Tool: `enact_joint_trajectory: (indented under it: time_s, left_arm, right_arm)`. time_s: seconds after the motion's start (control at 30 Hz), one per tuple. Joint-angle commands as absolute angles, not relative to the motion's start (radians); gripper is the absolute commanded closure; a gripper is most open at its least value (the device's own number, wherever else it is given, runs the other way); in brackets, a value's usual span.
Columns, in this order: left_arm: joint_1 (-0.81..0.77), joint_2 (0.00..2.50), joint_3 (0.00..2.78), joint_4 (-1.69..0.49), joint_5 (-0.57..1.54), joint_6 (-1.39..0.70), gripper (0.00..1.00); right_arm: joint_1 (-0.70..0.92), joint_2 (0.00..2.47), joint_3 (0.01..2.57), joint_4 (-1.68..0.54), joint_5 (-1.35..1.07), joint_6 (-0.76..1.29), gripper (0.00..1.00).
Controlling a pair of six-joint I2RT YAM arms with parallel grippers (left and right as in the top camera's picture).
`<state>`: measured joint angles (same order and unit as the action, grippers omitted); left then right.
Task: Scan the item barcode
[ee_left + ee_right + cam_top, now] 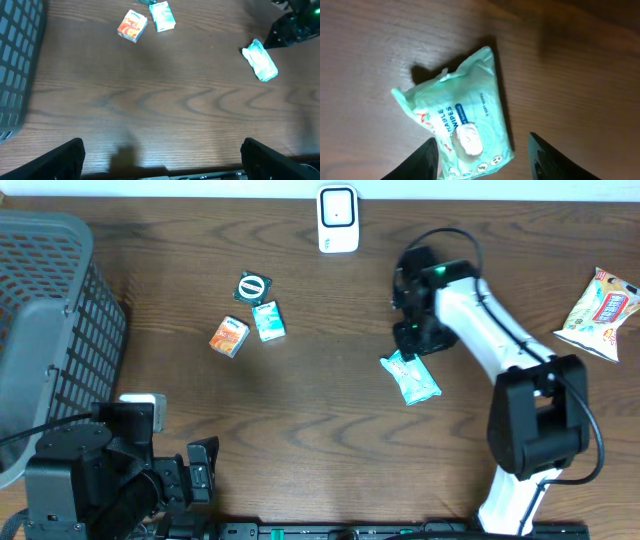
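While right end effector (485, 162) hangs fingers apart, wipes pack (455, 115) lies just beneath, ungripped.

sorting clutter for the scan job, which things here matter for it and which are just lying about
Job: wipes pack, white device at the far edge (likely the scanner), right gripper, fingers open over the pack.
Lying about: orange packet, teal packet, small dark-green packet, snack bag, basket.

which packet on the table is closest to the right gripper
The mint-green wipes pack, lying just by the right gripper; the orange packet, teal packet and snack bag all sit well away.
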<state>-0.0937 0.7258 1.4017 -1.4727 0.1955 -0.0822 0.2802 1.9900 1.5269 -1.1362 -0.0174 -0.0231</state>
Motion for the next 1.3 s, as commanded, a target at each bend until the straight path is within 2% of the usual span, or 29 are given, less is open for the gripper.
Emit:
enact_joint_trajectory:
  time_s: [0.0,0.2,0.3,0.47,0.57,0.6,0.9,0.93,0.97,1.0,1.13,1.17,1.2,1.27]
  left_arm:
    - [-0.094,0.728,1.404,-1.473,0.186,-0.088,0.02]
    - [-0.094,0.728,1.404,-1.473,0.186,-0.088,0.02]
    - [-0.094,0.728,1.404,-1.473,0.186,-0.088,0.02]
    - [-0.094,0.728,1.404,-1.473,0.186,-0.088,0.02]
    - [-0.094,0.728,1.404,-1.473,0.186,-0.088,0.03]
    - [-0.094,0.728,1.404,-1.473,0.186,-0.088,0.02]
    - [-0.094,0.728,1.404,-1.473,0.186,-0.088,0.02]
    - [-0.094,0.728,1.404,-1.473,0.186,-0.088,0.02]
    - [-0.094,0.728,1.404,-1.473,0.186,-0.088,0.02]
    - [-0.094,0.728,1.404,-1.473,0.186,-0.088,0.02]
    - [-0.094,0.728,1.404,-1.473,0.186,-0.088,0.02]
    - [-0.094,0.728,1.404,-1.473,0.186,-0.088,0.03]
    - [-0.094,0.728,1.404,-1.473,0.186,-0.088,0.02]
    - [-0.094,0.728,1.404,-1.473,0.186,-0.088,0.02]
  right_arm:
    - [0.243,1.998,1.489,-1.140,-0.233,-0.177,0.46]
    - [0.234,1.998,1.400,-1.110,-0.242,-0.218,0.45]
    - [0.237,1.998,1.354,-1.064,-0.242,-0.218,0.52]
    - [0.237,1.998,1.320,-1.024,-0.242,-0.178,0.71]
    - [0.237,1.998,1.321,-1.000,-0.249,-0.101,0.97]
    - [0.237,1.998,1.321,-0.991,-0.253,-0.075,0.99]
    - [0.261,1.998,1.325,-0.946,-0.350,-0.011,0.99]
    - [0.265,1.997,1.325,-0.947,-0.350,-0.012,0.93]
    - [0.268,1.997,1.325,-0.950,-0.350,-0.012,0.85]
    - [0.272,1.998,1.325,-0.952,-0.350,-0.012,0.72]
    - [0.290,1.998,1.325,-0.953,-0.350,-0.011,0.42]
    - [0.295,1.998,1.325,-0.953,-0.350,-0.011,0.41]
    - [0.301,1.998,1.325,-0.953,-0.347,-0.011,0.44]
    - [0.317,1.998,1.325,-0.953,-0.319,-0.011,0.58]
